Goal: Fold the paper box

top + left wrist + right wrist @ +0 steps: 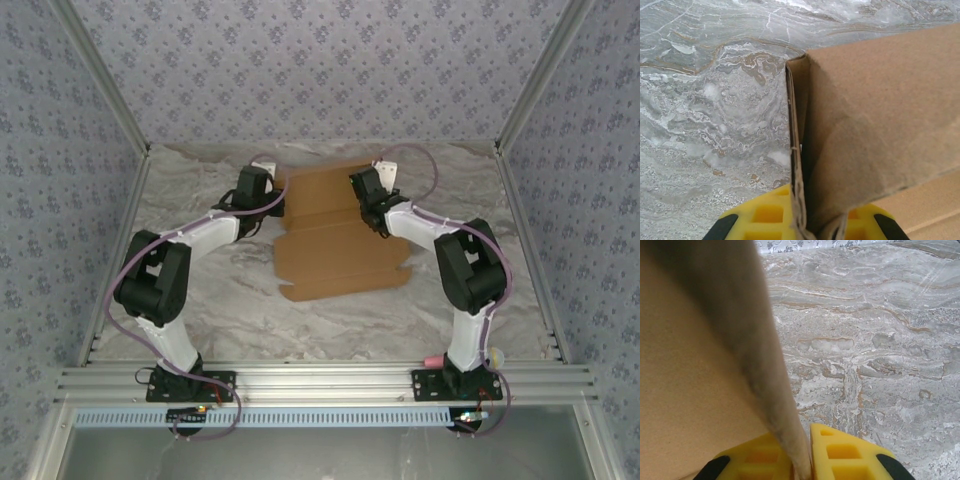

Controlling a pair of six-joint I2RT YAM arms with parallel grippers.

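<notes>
The paper box [335, 235] is a flat brown cardboard sheet with flaps, lying in the middle of the marble table. My left gripper [268, 190] holds its far left edge, and my right gripper [368, 195] holds its far right edge. In the left wrist view the yellow fingers [767, 215] are shut on a raised side flap of the paper box [865, 110], which stands on edge between them. In the right wrist view the yellow fingers [845, 455] pinch another upright flap of the paper box [705, 355].
A marble table top [220, 290] lies around the sheet, with patterned walls [320, 60] at the back and sides. A small pink object [432, 360] lies by the right arm's base. An aluminium rail [320, 380] runs along the near edge.
</notes>
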